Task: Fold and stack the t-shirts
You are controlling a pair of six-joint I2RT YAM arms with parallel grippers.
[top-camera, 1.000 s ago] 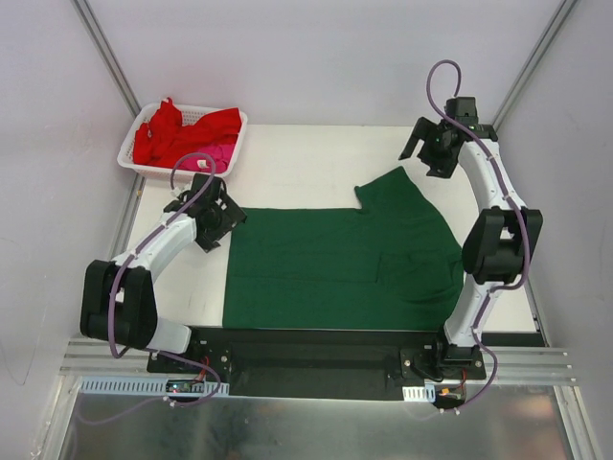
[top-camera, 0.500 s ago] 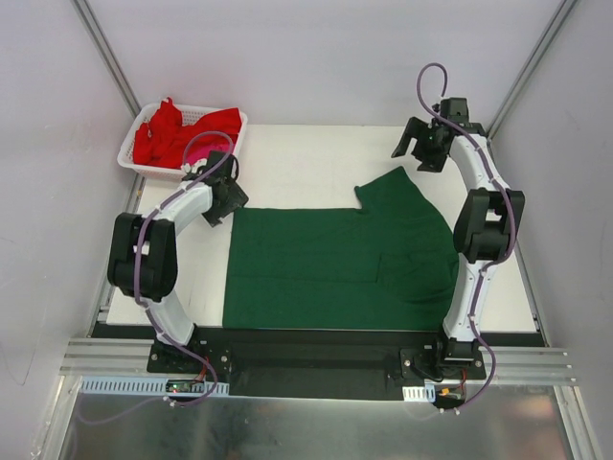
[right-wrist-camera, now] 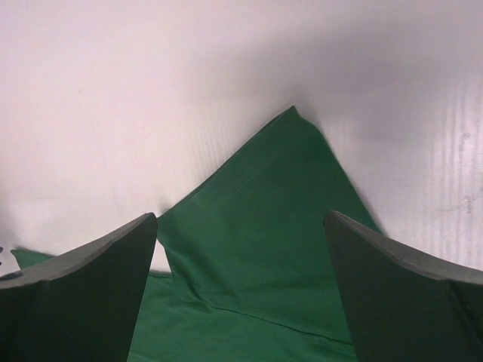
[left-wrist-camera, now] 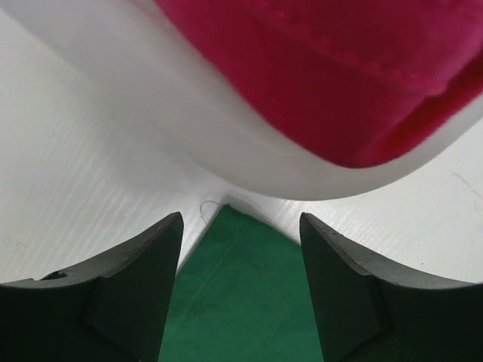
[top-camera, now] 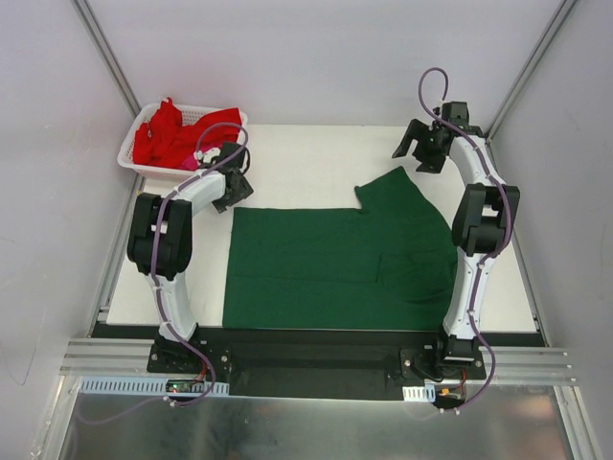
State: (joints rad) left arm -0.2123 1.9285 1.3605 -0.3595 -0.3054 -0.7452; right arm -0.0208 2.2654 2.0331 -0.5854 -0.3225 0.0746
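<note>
Now one dark green cotton t-shirt (top-camera: 335, 264) is lying flat on the white table (top-camera: 306, 158), while one bright red tee (top-camera: 168, 134) and one magenta-pink tee (left-wrist-camera: 339, 68) are sitting bunched in the single white plastic mesh basket (top-camera: 132, 161) at the far left corner. Both arms are hovering: the left gripper (left-wrist-camera: 238, 219) is hanging with jaws parted over the green shirt's far-left corner beside the basket, gripping nothing. The right gripper (right-wrist-camera: 241, 219) is gaping wide above the sleeve tip, empty too.

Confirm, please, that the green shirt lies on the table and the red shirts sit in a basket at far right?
No: the top view shows the basket of red shirts at far left; the green shirt is on the table.
</note>
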